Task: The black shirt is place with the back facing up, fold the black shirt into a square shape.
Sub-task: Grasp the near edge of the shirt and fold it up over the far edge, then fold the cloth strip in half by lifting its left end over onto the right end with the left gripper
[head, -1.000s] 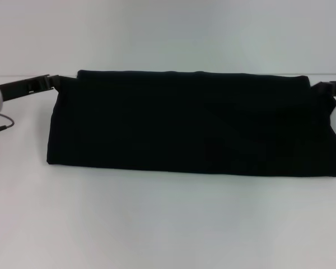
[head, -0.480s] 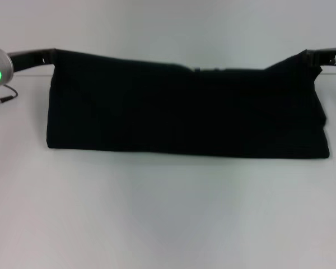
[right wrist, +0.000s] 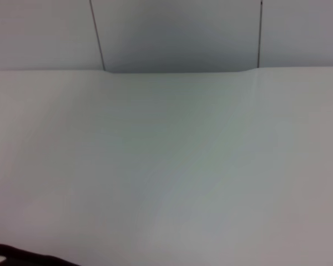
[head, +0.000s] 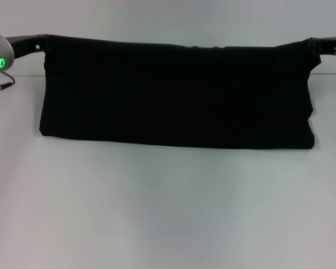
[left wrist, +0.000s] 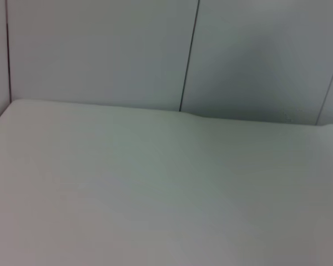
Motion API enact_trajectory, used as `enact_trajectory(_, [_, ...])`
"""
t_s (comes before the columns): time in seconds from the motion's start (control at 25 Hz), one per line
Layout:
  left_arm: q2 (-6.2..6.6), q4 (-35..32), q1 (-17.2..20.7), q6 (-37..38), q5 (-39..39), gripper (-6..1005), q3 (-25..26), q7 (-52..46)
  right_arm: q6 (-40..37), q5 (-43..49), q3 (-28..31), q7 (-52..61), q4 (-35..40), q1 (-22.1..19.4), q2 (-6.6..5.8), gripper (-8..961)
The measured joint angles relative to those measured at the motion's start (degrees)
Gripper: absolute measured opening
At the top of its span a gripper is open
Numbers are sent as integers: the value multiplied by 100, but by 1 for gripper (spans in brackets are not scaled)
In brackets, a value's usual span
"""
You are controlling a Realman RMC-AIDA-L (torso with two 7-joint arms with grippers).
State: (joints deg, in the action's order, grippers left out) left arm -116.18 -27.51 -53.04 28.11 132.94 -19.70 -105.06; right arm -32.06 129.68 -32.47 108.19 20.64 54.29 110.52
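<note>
Raised farther, black shirt (head: 176,92) hangs gripped by left claw (head: 45,42) and right claw (head: 313,45).

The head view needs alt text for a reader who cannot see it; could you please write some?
A black shirt, folded into a wide band, hangs stretched between the left end effector and the right end effector, each gripping a top corner. Its lower edge rests on the white table.
</note>
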Motion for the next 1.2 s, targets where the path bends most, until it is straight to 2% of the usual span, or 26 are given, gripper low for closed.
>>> enact_trajectory(0.24, [-83, 121, -34, -314, -34, 154, -94, 107, 191, -324, -1, -407, -239, 14, 9, 47])
enact_trajectory(0.48, [-92, 123, -37, -326, -141, 163, -212, 109, 202, -387, -5, -562, -288, 8, 16, 67])
enact_trajectory(0.76, [-166, 123, -71, -468, -152, 174, -330, 109, 295, -391, -6, -691, -284, 33, 115, 90])
enact_trajectory(1.0, [-177, 124, -85, -638, -224, 183, -418, 66, 484, -396, -5, -782, -200, 19, 176, 110])
enact_trajectory(1.2, [-154, 98, -74, -944, -836, 190, -420, 89, 648, -400, -2, -823, 60, -11, 286, 217])
